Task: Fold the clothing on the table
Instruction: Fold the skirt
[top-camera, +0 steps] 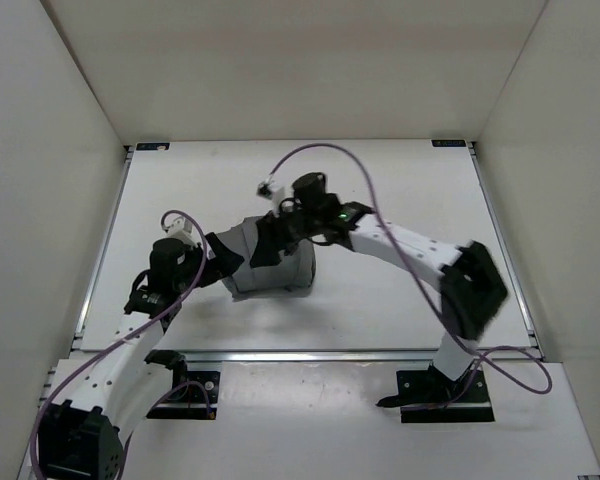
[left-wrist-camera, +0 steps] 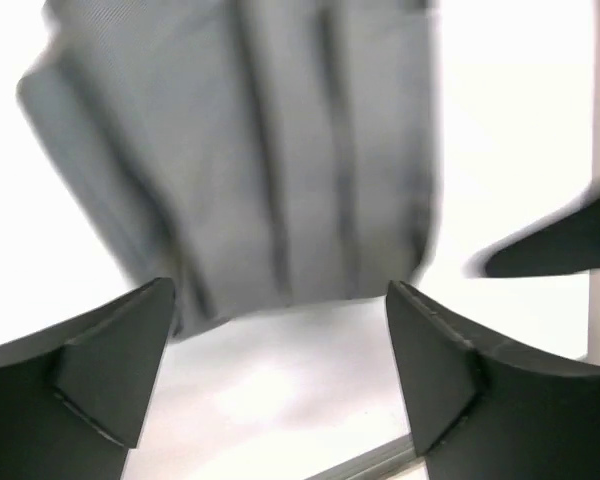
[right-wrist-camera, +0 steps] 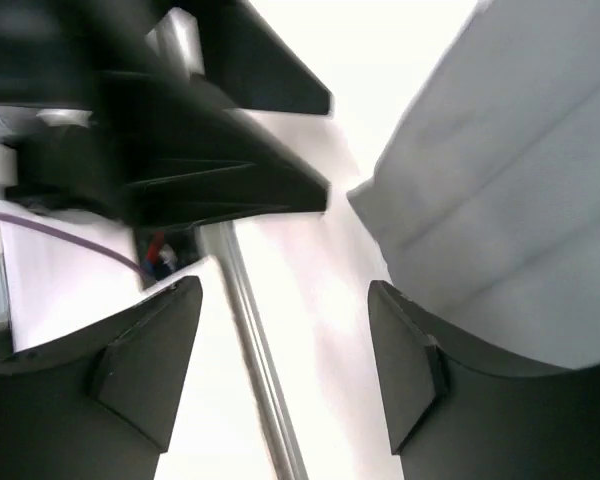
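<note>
**While both claws are standing open, the clothing is lying mid-table**

As you are looking down from the overhead camera, the clothing [top-camera: 275,272] is lying as a compact dark grey bundle near the middle of the table [top-camera: 400,180]. Both arms are reaching in over it. The left gripper [top-camera: 223,258] is hanging at its left edge and the right gripper [top-camera: 265,245] is hanging over its upper part. From up here you cannot tell how wide either claw is standing. White walls [top-camera: 40,150] are closing in the table on three sides, metal rails [top-camera: 502,250] are running along its edges, and a purple cable [top-camera: 320,148] is looping above the right arm.

Your left wrist camera is adding what the overhead view is hiding. The left claw's fingers [left-wrist-camera: 110,350] are spreading wide and gripping nothing. The garment, blurred, is lying just beyond the fingertips, with its long pleats running away from the lens. One dark finger [left-wrist-camera: 565,245] of the other arm is poking in from the right.

Your right wrist camera is showing the right claw parted too, with only white surface and a metal rail [right-wrist-camera: 255,350] lying between its fingers. The grey fabric is sitting off to the right, past the right finger, while the left arm's black claw is crowding the upper left.
</note>
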### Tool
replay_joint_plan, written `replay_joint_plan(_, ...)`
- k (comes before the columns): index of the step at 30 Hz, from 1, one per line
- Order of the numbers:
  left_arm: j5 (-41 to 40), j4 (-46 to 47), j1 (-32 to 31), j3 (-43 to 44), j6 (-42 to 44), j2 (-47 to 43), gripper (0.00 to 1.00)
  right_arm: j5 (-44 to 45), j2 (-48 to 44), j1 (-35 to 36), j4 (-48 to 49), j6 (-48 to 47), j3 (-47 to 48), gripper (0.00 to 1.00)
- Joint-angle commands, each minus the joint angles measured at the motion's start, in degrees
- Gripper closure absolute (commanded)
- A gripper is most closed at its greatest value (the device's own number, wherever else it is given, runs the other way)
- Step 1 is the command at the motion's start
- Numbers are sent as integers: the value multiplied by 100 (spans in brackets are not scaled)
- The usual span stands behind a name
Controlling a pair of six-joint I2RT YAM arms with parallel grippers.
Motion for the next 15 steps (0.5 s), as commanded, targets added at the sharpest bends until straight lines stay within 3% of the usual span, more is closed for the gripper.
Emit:
replay_joint_plan(1,651,-176,32,449,295,-205,1,337,-1721,-397,1066,262,-1017,35)
replay_joint_plan(6,1433,-666,14,1019,673,75,1,383,-3149,-1406,1453,473,-2838,30)
replay_joint_plan(10,1602,-571,-231,1038,761,-89,1,487,-3484,-2041,1199,255,-3289,30)
replay_joint_plan(15,1541,-728,-214,915,779,-328,2,1216,-3117,-1832,874,-114,-3036,30)
